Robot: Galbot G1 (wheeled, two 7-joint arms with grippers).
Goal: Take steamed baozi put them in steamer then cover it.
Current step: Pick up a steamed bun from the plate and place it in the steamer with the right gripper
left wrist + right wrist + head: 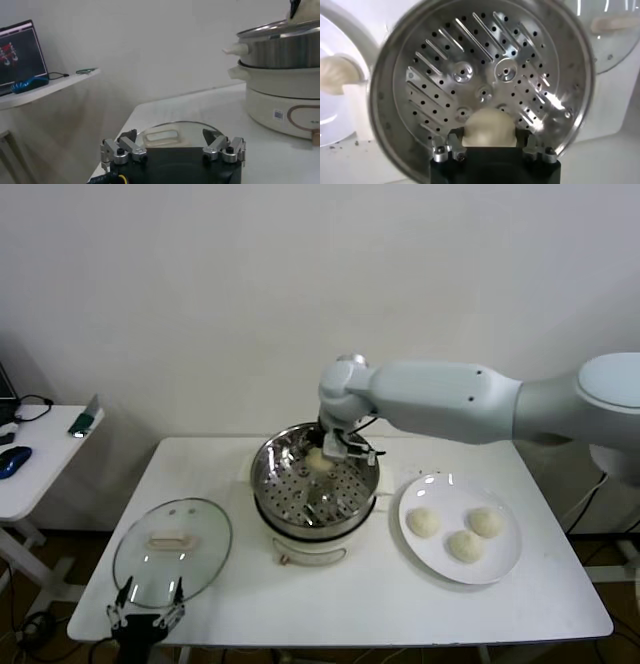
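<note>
The steel steamer (314, 489) stands mid-table on its cream base. My right gripper (325, 452) is shut on one cream-white baozi (318, 461) and holds it over the far part of the perforated tray (485, 80); the bun (487, 128) sits between the fingers, just above the tray. Three baozi (424, 522) (486, 522) (464, 545) lie on the white plate (505, 564) at the right. The glass cover (172, 549) with its pale handle (161, 135) lies flat at the front left. My left gripper (147, 606) is open and empty, parked just in front of the cover.
A side table (30, 469) with a blue mouse stands at the far left, and a laptop (20, 52) shows on it. The steamer's cream base (285, 107) rises to the right of the cover. The table's front edge (400, 629) lies close to the left gripper.
</note>
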